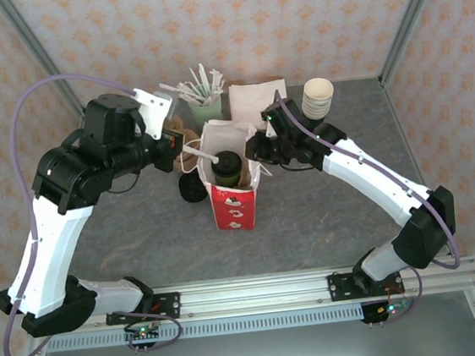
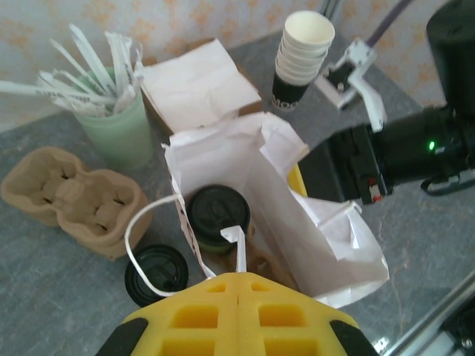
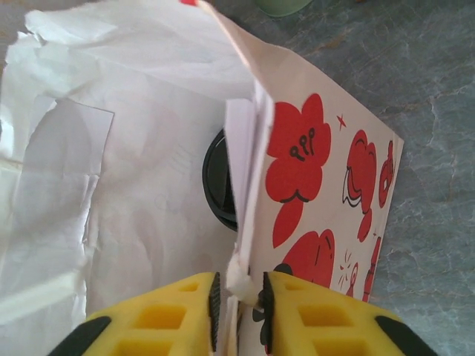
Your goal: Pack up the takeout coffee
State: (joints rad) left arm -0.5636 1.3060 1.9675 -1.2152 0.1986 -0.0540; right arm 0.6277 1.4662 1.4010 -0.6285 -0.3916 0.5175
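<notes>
On the table point(image 1: 327, 219), the bag point(image 1: 234, 205) stands upright with the coffee point(image 2: 217, 215) inside, black lid up. I see the left gripper point(image 2: 237, 278) closed tight on a white wrapped straw. The right gripper point(image 3: 240, 285) has its jaws a little apart with the bag's rim between them; I cannot tell whether they pinch it. A stack of lids point(image 1: 192, 189) lies just beside the bag.
</notes>
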